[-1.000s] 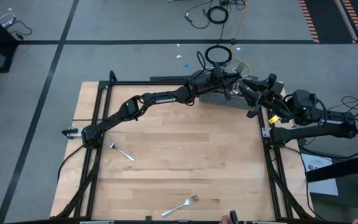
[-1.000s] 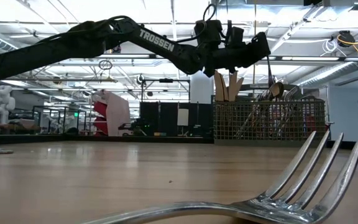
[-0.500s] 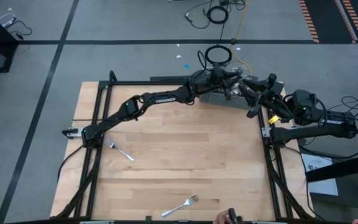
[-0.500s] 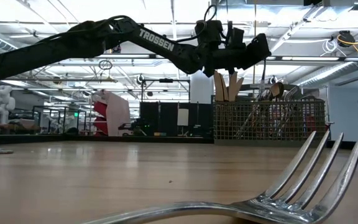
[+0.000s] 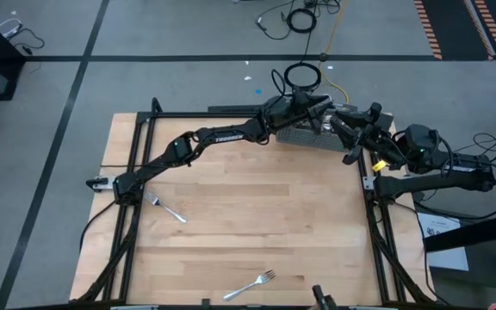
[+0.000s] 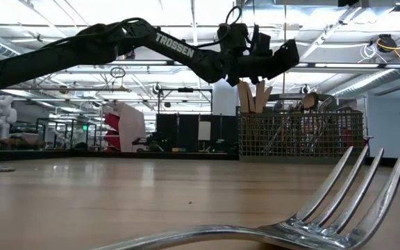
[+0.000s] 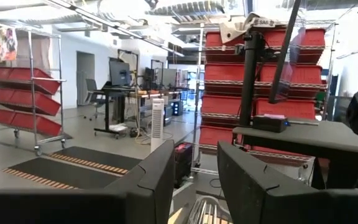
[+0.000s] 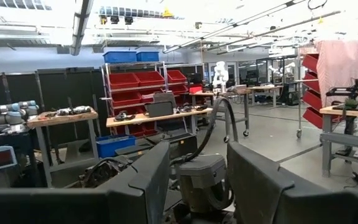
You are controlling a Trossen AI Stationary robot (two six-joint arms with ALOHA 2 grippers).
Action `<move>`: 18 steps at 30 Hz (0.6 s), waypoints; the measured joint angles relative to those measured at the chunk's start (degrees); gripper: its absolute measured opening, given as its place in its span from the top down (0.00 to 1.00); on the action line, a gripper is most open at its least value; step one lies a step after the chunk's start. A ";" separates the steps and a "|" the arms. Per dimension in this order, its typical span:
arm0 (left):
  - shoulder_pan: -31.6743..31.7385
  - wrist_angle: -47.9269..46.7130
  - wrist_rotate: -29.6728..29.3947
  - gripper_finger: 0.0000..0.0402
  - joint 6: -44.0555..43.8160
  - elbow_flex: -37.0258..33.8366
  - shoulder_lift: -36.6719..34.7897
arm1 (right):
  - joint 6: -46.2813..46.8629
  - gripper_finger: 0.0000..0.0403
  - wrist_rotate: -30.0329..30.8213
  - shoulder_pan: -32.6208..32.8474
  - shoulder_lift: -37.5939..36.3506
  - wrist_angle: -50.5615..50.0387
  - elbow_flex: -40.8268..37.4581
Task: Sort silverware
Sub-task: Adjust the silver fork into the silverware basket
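Two forks are seen lying loose on the wooden table (image 5: 257, 215): one fork (image 5: 164, 207) near the left edge, just beside the base of the left arm, and a second fork (image 5: 250, 287) near the front edge, its tines filling the foreground of the low view. Farther right, the left gripper (image 5: 321, 116) is held above the grey mesh caddy (image 6: 299, 135) at the table's far right corner; in its wrist view the two fingers (image 7: 160, 177) are seen parted with a clear gap and nothing between them, and utensil handles show just beneath that gap. The caddy is already stocked with upright pieces of silverware (image 6: 311, 104). At the far right, the right gripper (image 5: 356, 142) waits just beside the caddy, its fingers likewise apart and empty. The step in hand is judged to be a drop-off into the caddy. It is done well if the gripper is raised straight up until the standing handles are cleared, so that none is snagged or tipped, before the arm is swung back across the table. The nearer fork by the left edge is best taken next, and approached with the fingers aligned across its slim handle, since so flat a piece offers little to grip.
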 joint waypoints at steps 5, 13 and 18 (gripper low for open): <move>0.05 0.87 1.68 0.70 -0.01 -0.12 -0.63 | 5.62 0.63 0.01 0.00 0.04 -2.02 0.02; 0.29 -37.41 -6.50 0.70 2.93 0.20 -14.73 | 8.18 0.63 1.51 0.04 -1.08 -1.22 0.90; 0.31 -59.43 -11.09 0.70 9.35 -0.20 -18.09 | 11.33 0.63 10.74 -0.10 -1.02 -3.58 0.96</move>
